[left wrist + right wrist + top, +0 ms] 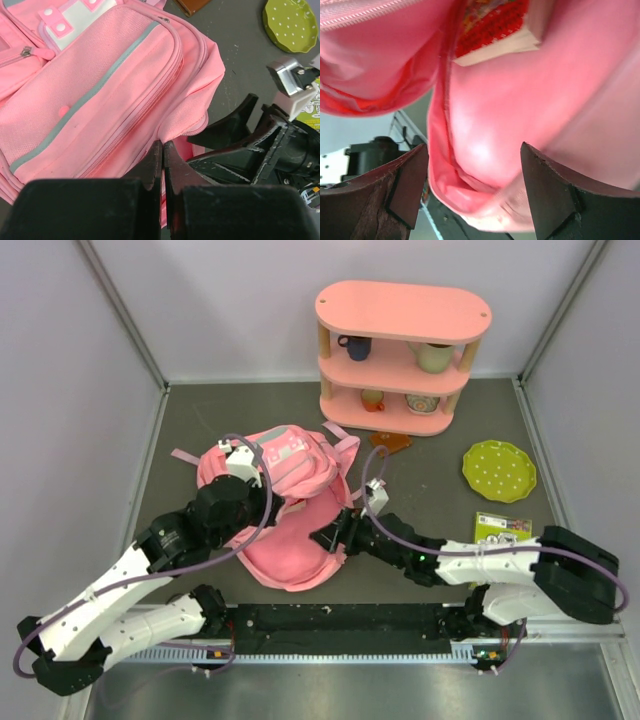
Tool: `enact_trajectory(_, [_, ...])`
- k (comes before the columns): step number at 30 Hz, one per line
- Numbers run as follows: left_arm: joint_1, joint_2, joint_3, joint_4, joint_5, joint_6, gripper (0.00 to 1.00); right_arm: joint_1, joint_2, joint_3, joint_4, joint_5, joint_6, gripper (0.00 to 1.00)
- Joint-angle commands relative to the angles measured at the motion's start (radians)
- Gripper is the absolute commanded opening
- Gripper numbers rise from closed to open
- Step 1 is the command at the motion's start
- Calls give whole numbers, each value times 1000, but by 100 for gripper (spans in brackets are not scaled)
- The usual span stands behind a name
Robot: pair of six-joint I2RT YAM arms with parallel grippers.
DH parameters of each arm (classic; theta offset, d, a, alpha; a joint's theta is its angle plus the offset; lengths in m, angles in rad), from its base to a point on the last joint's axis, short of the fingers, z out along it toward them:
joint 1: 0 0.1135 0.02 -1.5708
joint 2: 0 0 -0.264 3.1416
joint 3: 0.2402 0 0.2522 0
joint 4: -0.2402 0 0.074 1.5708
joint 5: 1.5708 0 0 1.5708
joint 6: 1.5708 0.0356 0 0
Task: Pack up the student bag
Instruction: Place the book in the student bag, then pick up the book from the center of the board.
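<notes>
Could snag the student bag lining on the wide-open, empty right gripper, or pull the rim from the left gripper pinched shut on it.

You had bright, even light with soft shadows on the table, but the student bag was blurred close-up in your right wrist view.

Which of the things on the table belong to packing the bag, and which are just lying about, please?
Job in hand: bag, pinched by the shut left gripper; open right gripper at its mouth; book inside.
Lying about: shelf with cups, plate, brown pouch, green packet.
</notes>
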State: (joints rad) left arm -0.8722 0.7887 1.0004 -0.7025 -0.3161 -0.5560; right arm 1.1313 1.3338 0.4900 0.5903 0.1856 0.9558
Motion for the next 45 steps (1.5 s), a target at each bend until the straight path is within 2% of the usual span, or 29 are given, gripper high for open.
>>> enact_trajectory(1, [9,-20,-22,55,-67,-38,5,12,-199,-63,-211,103,-49,73])
enact_trajectory(6, [10,-45,-43,61,-63,-42,10,12,-473,-137,-417,218,-54,73])
enact_trajectory(7, [10,-45,-43,57,-64,-39,10,12,-573,-143,-513,254,-60,73])
enact_trajectory(9, [10,-46,-37,47,-60,-36,15,12,-668,-139,-631,304,-57,75])
enact_trajectory(10, [10,-45,-36,46,-55,-35,16,12,-720,-128,-761,364,-51,75])
enact_trajectory(11, [9,-45,-36,52,-42,-29,13,12,-807,-120,-812,388,-48,75])
enact_trajectory(13, [10,-39,-34,61,-3,-21,13,12,-896,-102,-930,481,-31,78])
enact_trajectory(14, [10,-36,-32,66,6,-21,15,10,-966,-88,-1080,521,33,79])
enact_trajectory(16, [10,-26,-32,69,29,-25,29,7,-1018,-44,-1212,605,95,81])
enact_trajectory(17, [10,-26,-31,70,35,-25,33,5,-1039,-25,-1371,630,180,82])
enact_trajectory(18, [10,-23,-31,80,41,-24,43,1,-1065,14,-1447,658,242,83])
enact_trajectory(20, [10,-19,-23,98,83,-7,52,-7,-1084,48,-1570,704,351,85])
enact_trajectory(21, [10,-16,-16,100,90,-7,62,-13,-1081,79,-1648,713,369,86])
enact_trajectory(24, [9,0,12,110,127,-10,74,-39,-1046,146,-1792,750,448,89])
enact_trajectory(25, [10,1,15,124,136,-9,81,-56,-1011,165,-1822,764,463,89])
enact_trajectory(29, [10,17,21,129,160,-4,89,-110,-909,252,-2018,788,547,94])
enact_trajectory(33, [9,15,18,132,173,-13,92,-148,-851,297,-2074,804,558,98])
enact_trajectory(34, [9,15,14,135,178,-16,97,-166,-842,303,-2075,790,558,99])
enact_trajectory(37, [9,17,4,152,199,-21,98,-235,-792,323,-2052,785,491,99])
enact_trajectory(40, [9,26,3,152,209,-19,98,-332,-724,315,-1899,734,300,99])
enact_trajectory(41, [9,27,4,152,210,-18,98,-369,-707,308,-1846,704,171,99])
enact_trajectory(43, [7,26,6,152,210,-16,98,-517,-661,283,-1717,616,97,99])
enact_trajectory(44, [7,23,6,152,210,-16,98,-574,-657,269,-1662,570,-28,99])
enact_trajectory(45, [7,20,6,152,209,-16,98,-653,-662,242,-1553,510,-81,99])
